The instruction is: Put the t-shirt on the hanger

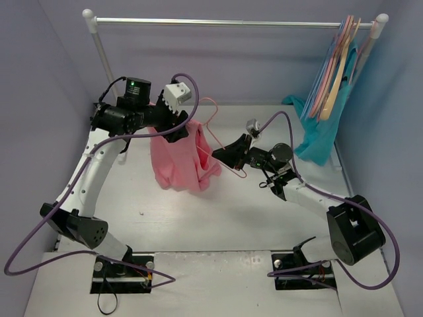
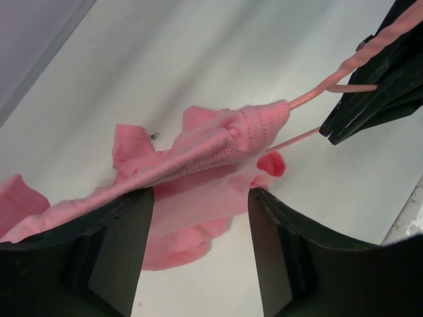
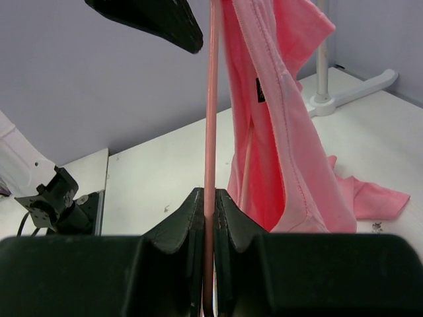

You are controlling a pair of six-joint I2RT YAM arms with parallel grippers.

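The salmon-pink t-shirt (image 1: 178, 162) hangs in a bunch above the table, its lower part resting on the surface. Its ribbed collar (image 2: 254, 125) is threaded over one arm of the thin pink wire hanger (image 2: 324, 86). My left gripper (image 1: 177, 135) is at the shirt's top, jaws wide apart; the fabric lies across its left finger (image 2: 119, 231) and is not pinched. My right gripper (image 1: 221, 157) is shut on the hanger's wire (image 3: 211, 99), holding it tilted in the air. The shirt (image 3: 277, 132) hangs just left of that wire.
A clothes rail (image 1: 231, 23) spans the back. At its right end hang several thicker hangers (image 1: 337, 66) and a teal-green garment (image 1: 324, 132). The rail's left post foot (image 3: 350, 89) stands behind the shirt. Purple cables loop round both arms.
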